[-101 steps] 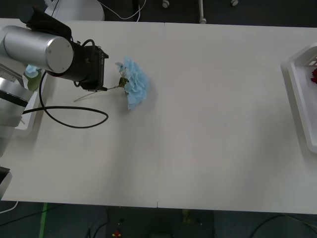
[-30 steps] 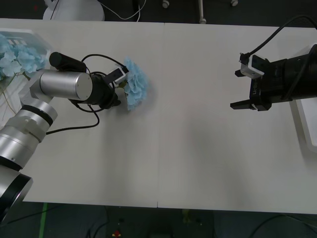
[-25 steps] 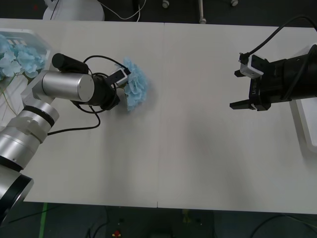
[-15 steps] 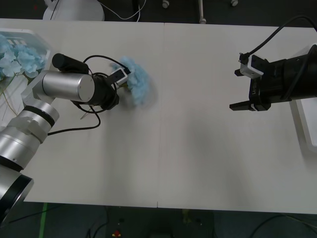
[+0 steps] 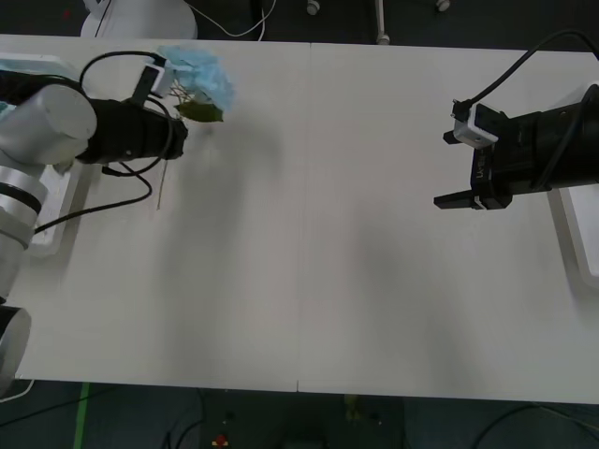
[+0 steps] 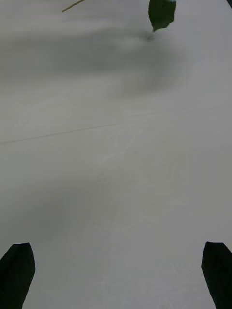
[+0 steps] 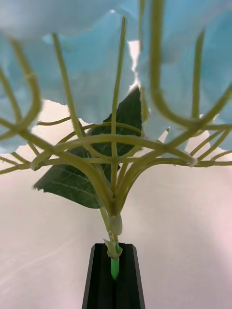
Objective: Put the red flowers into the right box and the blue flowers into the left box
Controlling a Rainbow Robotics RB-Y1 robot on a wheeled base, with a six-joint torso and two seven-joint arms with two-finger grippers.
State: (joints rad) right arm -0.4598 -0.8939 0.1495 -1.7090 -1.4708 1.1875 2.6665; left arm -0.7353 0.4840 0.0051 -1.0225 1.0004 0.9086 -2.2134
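My left gripper [image 5: 180,101] is shut on the green stem of a blue flower [image 5: 199,75] and holds it in the air above the table's back left. The left wrist view shows the fingers [image 7: 104,275] pressed together on the stem below the pale blue head [image 7: 87,82] and a green leaf [image 7: 116,145]. The thin stem end [image 5: 160,187] hangs down below the arm. Beneath the left arm, at the table's left edge, lies the left box [image 5: 58,224]. My right gripper [image 5: 457,168] hovers open at the right, beside the right box [image 5: 573,238]. The red flowers are hidden.
A black cable [image 5: 103,201] loops from the left arm over the table. The right wrist view shows bare table, with the flower's leaf [image 6: 162,12] far off. The wide white table [image 5: 318,262] lies between the two arms.
My left gripper has lifted the blue flower off the table and carried it back and to the left, toward the left box. The right arm has moved into view and opened its gripper.
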